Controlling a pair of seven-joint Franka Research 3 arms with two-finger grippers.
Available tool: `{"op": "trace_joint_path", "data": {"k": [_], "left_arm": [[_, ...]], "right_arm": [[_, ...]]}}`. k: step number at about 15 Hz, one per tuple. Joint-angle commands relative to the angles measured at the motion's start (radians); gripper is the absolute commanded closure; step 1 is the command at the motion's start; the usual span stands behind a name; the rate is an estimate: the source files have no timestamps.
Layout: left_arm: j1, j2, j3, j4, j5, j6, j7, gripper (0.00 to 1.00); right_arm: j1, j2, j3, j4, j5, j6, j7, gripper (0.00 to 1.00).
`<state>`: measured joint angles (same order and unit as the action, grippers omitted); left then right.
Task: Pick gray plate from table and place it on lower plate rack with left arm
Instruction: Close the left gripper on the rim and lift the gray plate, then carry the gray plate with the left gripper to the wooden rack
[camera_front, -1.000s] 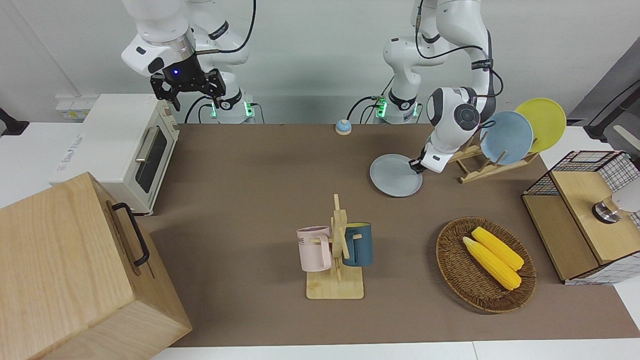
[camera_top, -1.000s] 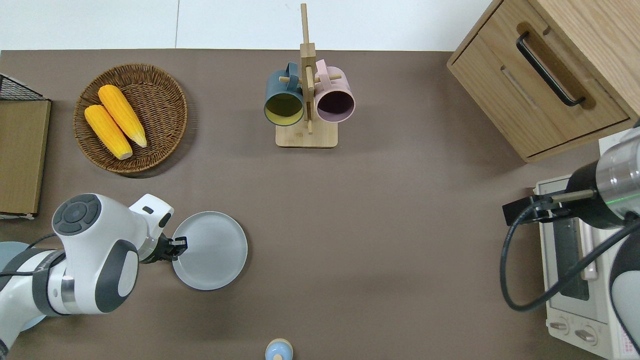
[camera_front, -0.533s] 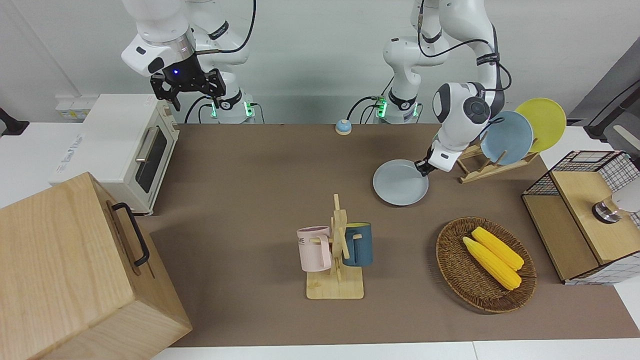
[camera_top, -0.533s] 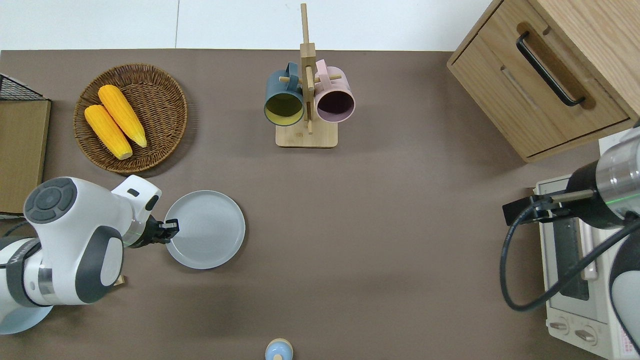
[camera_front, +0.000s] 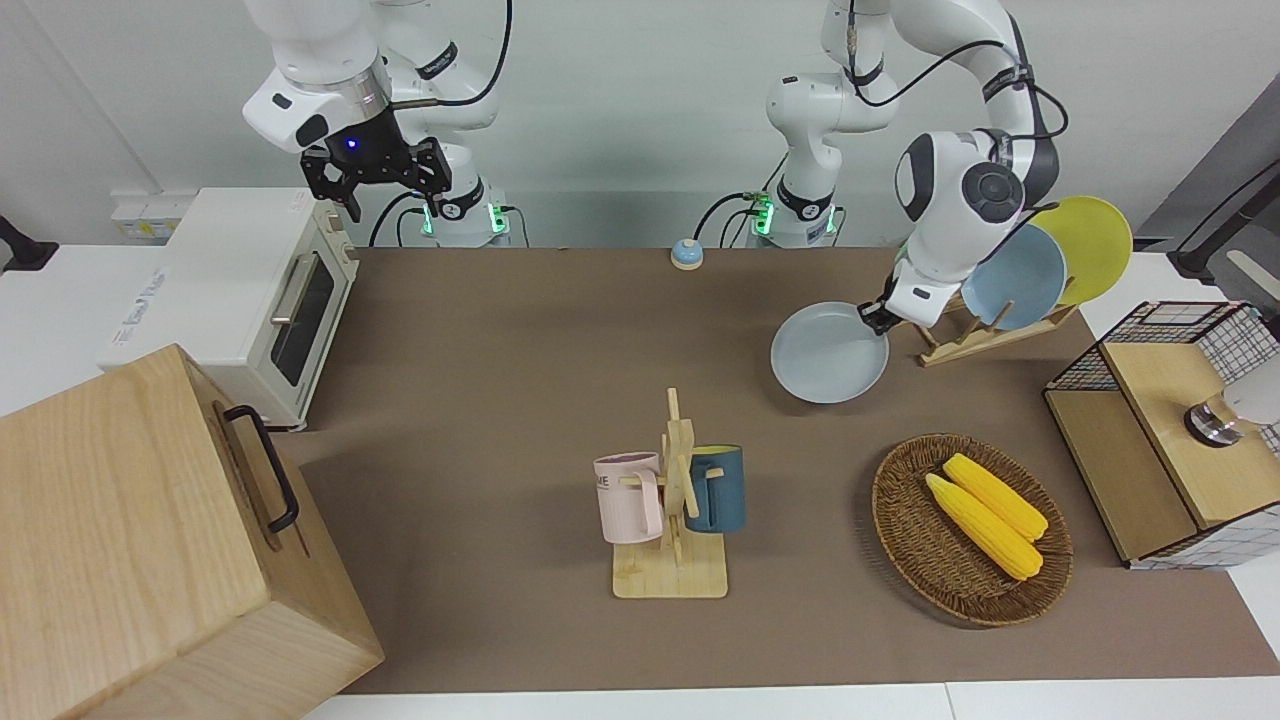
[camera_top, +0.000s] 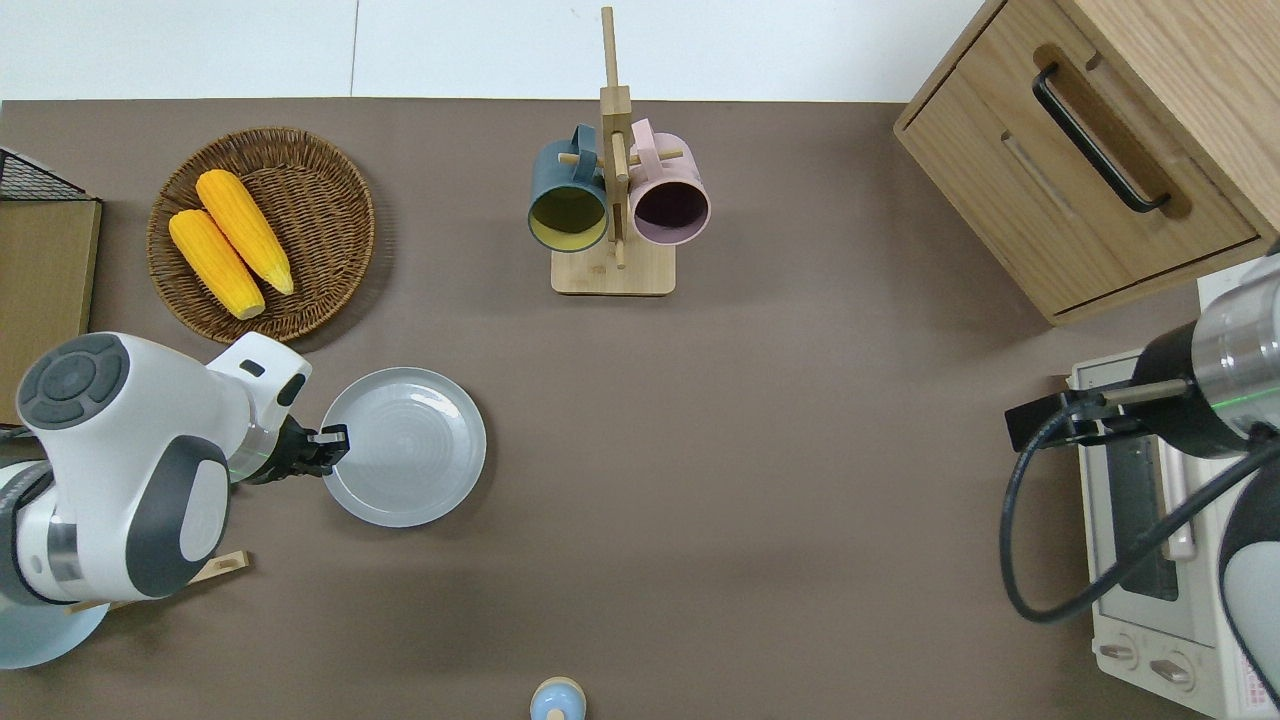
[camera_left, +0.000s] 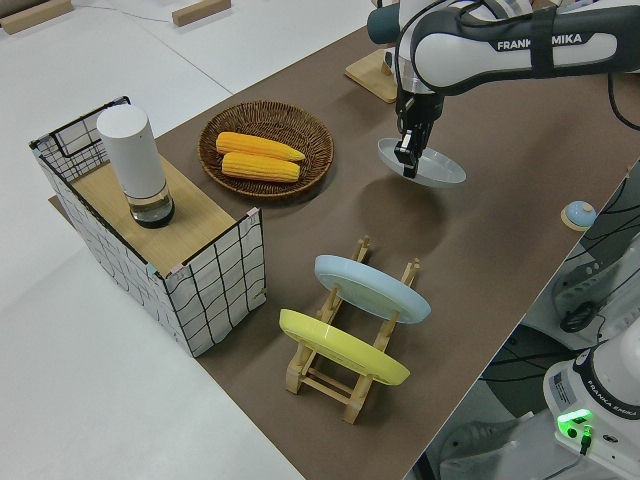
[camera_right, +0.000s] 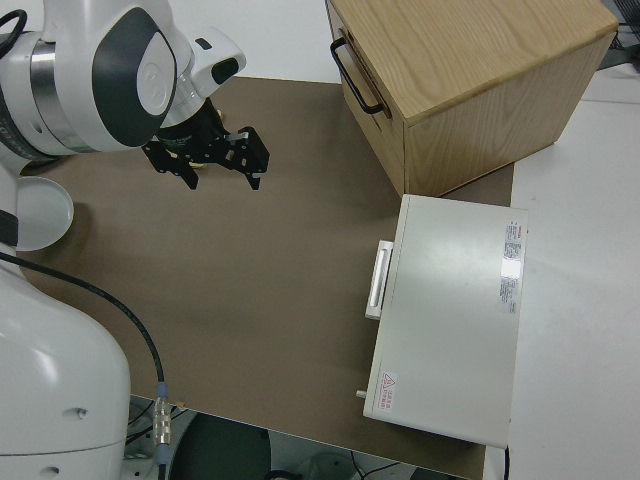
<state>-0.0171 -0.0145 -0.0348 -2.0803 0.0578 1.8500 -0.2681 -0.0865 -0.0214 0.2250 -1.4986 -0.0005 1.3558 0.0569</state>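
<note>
Gray plate (camera_top: 405, 445) lifted off table, rim clenched in left claw (camera_top: 328, 448), right arm parked

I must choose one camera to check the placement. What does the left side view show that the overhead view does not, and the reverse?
Only the left side view shows the slanted light-wood plate rack whole, with the light blue plate and the yellow plate standing in its slots, and the white cylinder on the wire-mesh box.

Only the overhead view shows the wooden mug stand with the dark blue mug and pink mug, the wooden cabinet and the white toaster oven.

Both show the left claw shut on the rim of the round pale gray plate, and the wicker basket of corn.
</note>
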Motion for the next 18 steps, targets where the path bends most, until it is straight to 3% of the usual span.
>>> {"op": "trace_joint_path", "data": {"k": [1,7,18], "left_arm": [[0.005,-0.007,-0.001,0.081,0.161,-0.148,-0.006,1.00],[0.000,-0.013,-0.002,0.129,0.454,-0.356,-0.006,1.00],[-0.009,0.025,0.006,0.111,0.686,-0.480,-0.114,1.00]], "right_arm": [[-0.013,-0.005,0.007,0.006,0.004,-0.015,-0.003,0.013],[-0.013,-0.005,0.007,0.006,0.004,-0.015,-0.003,0.011],[-0.013,-0.005,0.007,0.006,0.004,-0.015,-0.003,0.013]]}}
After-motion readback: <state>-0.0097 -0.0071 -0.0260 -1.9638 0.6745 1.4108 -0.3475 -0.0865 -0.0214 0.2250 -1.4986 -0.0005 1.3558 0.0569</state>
